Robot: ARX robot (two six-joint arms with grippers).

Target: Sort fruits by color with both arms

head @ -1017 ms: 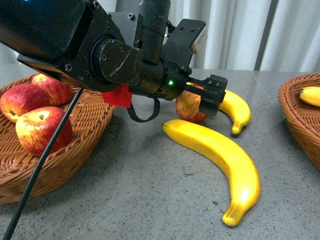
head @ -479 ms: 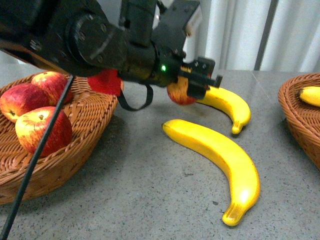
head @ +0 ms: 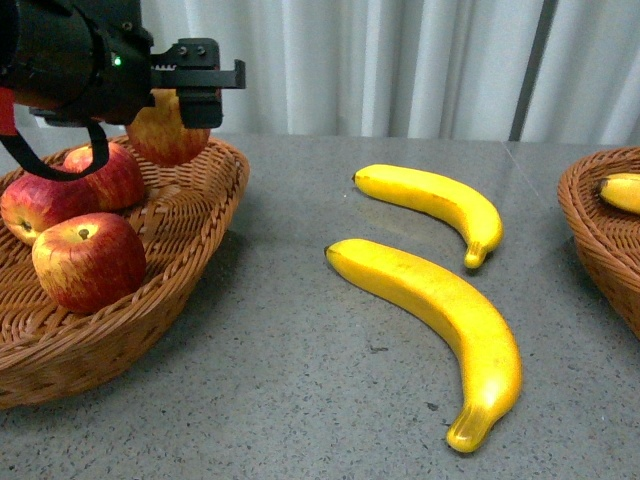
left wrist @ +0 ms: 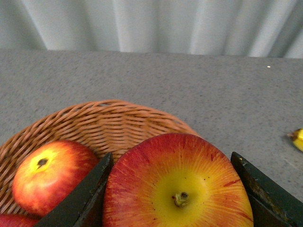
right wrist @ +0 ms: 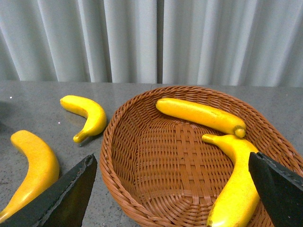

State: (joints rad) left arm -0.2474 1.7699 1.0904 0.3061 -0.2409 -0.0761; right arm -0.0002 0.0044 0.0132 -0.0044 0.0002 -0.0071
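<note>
My left gripper (head: 197,88) is shut on a red apple (head: 166,130) (left wrist: 177,187) and holds it in the air over the back of the left wicker basket (head: 190,250). Three more red apples lie in that basket, the nearest one (head: 88,262) at its front. Two yellow bananas lie on the grey table: a long one (head: 440,320) and a shorter one (head: 435,205) behind it. My right gripper (right wrist: 173,189) is open above the right wicker basket (right wrist: 142,189), which holds two bananas (right wrist: 201,115) (right wrist: 236,182). The right gripper does not show in the front view.
The right basket's rim (head: 590,225) shows at the front view's right edge, with a banana end (head: 622,192) inside. Grey curtains hang behind the table. Bare table top (head: 300,380) lies between the baskets, in front of the bananas.
The left arm lifted the apple off the table beside the shorter banana and swung it left and up, over the left basket. The bananas stayed put.
</note>
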